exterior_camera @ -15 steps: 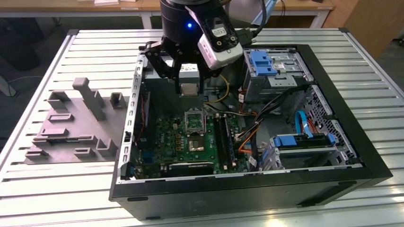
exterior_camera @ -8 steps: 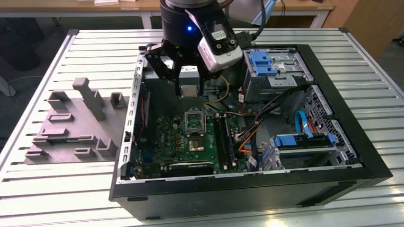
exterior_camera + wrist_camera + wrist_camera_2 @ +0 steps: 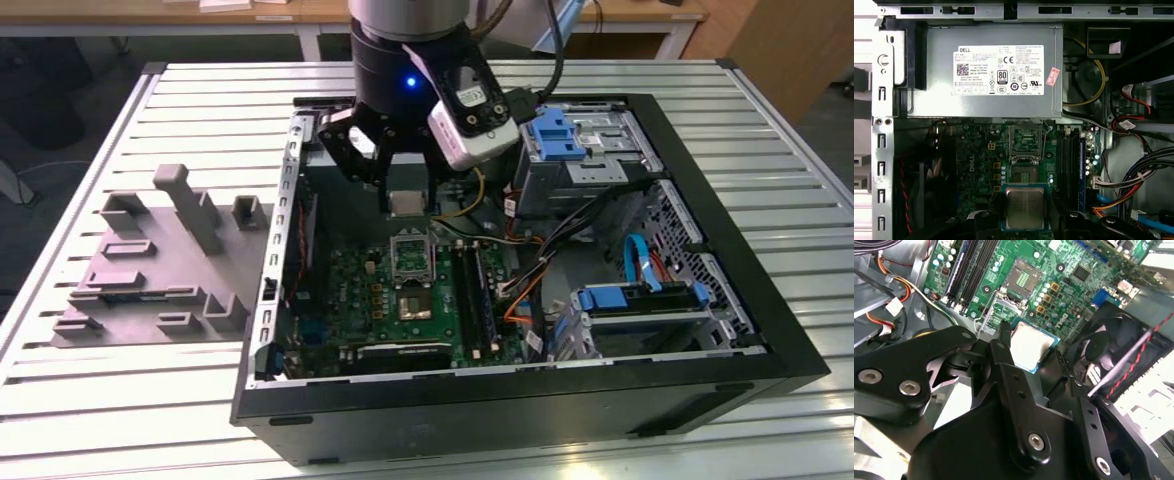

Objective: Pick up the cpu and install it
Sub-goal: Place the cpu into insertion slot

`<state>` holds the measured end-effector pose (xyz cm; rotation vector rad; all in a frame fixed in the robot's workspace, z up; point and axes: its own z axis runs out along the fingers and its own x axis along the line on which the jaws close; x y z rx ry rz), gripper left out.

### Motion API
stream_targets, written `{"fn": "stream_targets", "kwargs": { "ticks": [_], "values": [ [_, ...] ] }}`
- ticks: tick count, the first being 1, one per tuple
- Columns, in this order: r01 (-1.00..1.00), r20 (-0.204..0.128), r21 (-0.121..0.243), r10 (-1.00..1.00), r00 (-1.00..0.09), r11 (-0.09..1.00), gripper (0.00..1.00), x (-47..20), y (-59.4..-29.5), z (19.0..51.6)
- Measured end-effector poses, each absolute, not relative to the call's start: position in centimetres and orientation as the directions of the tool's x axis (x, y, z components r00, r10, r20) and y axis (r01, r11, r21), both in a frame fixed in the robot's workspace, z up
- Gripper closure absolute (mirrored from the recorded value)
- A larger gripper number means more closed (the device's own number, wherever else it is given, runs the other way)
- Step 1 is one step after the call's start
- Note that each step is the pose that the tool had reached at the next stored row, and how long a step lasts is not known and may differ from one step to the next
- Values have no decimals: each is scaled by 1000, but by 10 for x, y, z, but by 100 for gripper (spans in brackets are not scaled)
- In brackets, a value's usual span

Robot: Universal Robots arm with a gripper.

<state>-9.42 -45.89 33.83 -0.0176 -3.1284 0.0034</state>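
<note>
The cpu (image 3: 1025, 207), a flat square chip with a matte silvery top and thin teal rim, is clamped between the black gripper's (image 3: 1032, 346) angular fingers (image 3: 1001, 352), above the green circuit board (image 3: 979, 160); the open metal-framed socket (image 3: 1025, 145) lies near it inside the black computer case (image 3: 534, 400).

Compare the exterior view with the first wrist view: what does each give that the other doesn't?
Exterior view's own: a grey moulded plastic fixture tray on the white slatted metal table, at the exterior view's left of the black computer case, plus blue plastic drive caddies.
First wrist view's own: a grey metal power supply box with a white label.
Shared: the large green circuit board, its open silver metal-framed socket, and the small flat square silvery-beige cpu gripped in the black claw over the board.
</note>
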Motion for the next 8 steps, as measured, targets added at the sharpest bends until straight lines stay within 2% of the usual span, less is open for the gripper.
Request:
{"fn": "stream_targets", "kwargs": {
  "ticks": [8],
  "values": [
    [-6, 13, -2, -6, -1000, 1000, 53, -93, -463, 324]
  ]
}}
